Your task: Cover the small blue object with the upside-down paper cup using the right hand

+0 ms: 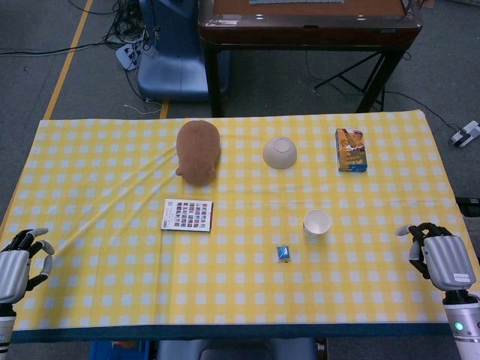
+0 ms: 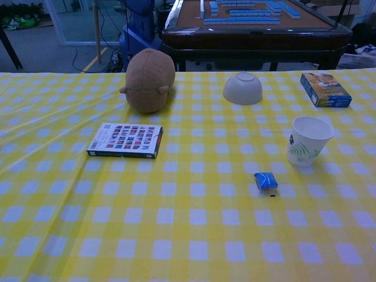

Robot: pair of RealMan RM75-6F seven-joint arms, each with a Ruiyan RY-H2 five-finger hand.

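A small blue wrapped object [image 1: 284, 253] [image 2: 266, 180] lies on the yellow checked tablecloth, front of centre. Just behind and to its right stands a white paper cup [image 1: 316, 224] [image 2: 308, 141] with a leaf print, upright with its mouth up. My right hand [image 1: 442, 257] hovers at the table's right edge, well to the right of the cup, fingers apart and holding nothing. My left hand [image 1: 19, 262] hovers at the left edge, also empty with fingers apart. Neither hand shows in the chest view.
A brown plush toy [image 1: 198, 151] [image 2: 150, 80] sits at the back left of centre. An upturned white bowl [image 1: 280, 152] [image 2: 242, 88], a snack box [image 1: 351, 149] [image 2: 325, 89] and a flat patterned box [image 1: 187, 215] [image 2: 125, 140] also lie on the cloth.
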